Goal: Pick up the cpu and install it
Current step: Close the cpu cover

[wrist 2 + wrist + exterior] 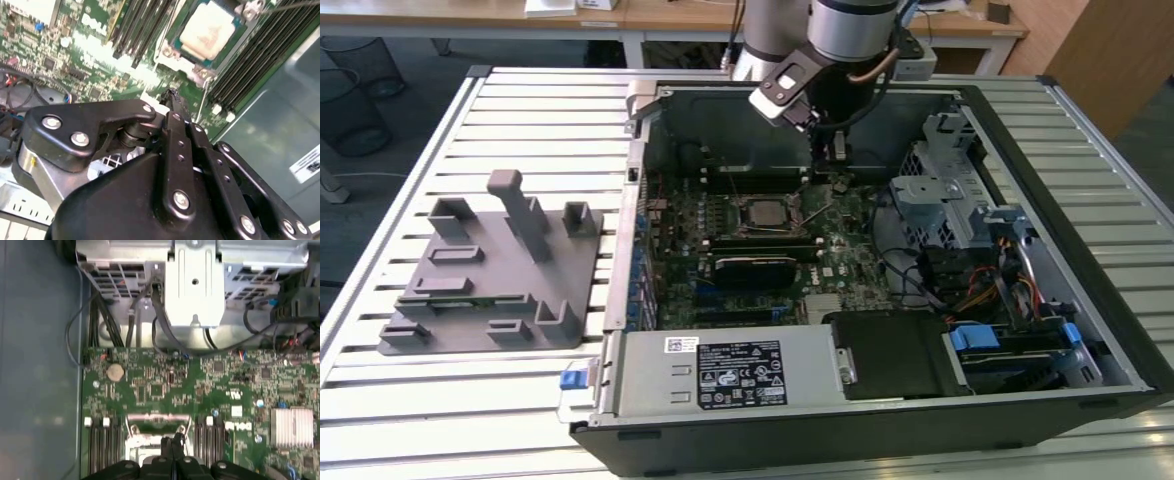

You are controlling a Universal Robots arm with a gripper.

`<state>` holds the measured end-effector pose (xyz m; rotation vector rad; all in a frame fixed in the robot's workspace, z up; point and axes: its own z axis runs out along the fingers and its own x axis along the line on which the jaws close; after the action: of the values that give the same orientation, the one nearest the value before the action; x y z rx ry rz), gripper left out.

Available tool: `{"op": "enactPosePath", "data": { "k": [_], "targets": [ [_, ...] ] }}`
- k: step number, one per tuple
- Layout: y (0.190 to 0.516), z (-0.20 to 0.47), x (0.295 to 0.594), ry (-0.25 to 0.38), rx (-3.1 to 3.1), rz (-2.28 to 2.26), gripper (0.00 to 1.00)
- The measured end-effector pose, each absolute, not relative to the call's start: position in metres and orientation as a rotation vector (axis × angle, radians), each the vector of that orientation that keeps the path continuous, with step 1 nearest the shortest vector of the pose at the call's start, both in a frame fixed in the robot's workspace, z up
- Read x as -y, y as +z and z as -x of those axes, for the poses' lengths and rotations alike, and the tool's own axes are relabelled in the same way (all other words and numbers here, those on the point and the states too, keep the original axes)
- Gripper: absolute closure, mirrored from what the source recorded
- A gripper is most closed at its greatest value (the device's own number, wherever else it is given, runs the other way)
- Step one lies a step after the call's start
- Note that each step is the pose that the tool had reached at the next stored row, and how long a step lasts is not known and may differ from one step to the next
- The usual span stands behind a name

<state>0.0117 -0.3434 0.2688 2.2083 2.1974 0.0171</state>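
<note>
Cpu [207, 32] down in the socket frame [167, 52] on the green motherboard [834, 265], lying flat with its pale metal top up. Flanked on two sides by banks of black memory slots [137, 27]. Cannot tell whether the socket's retaining lever is latched.

Gripper [171, 444] above the board just beside the socket, near one corner of the frame in the second wrist view, apart from the cpu and not touching it. Fingers [172, 107] pressed together tip to tip, nothing between them. In the exterior view, hanging from the arm over the far part of the board, slightly toward the exterior view's right of the socket.

Coin cell [115, 371] and silver finned heatsink [292, 427] elsewhere on the board, both well away from the fingers.

Board mounted inside an open computer case [854, 435] lying on its side, power supply [720, 375] along the near edge. Grey plastic tray [480, 300] with upright posts to the exterior view's left of the case. Both on a slatted metal table [494, 400].
</note>
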Motion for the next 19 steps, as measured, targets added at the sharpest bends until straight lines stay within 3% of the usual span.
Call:
{"op": "enactPosePath", "data": {
  "k": [19],
  "targets": [
    [0.268, -0.039, 0.342, 0.015, -2.198, -2.209, 0.89]
  ]
}}
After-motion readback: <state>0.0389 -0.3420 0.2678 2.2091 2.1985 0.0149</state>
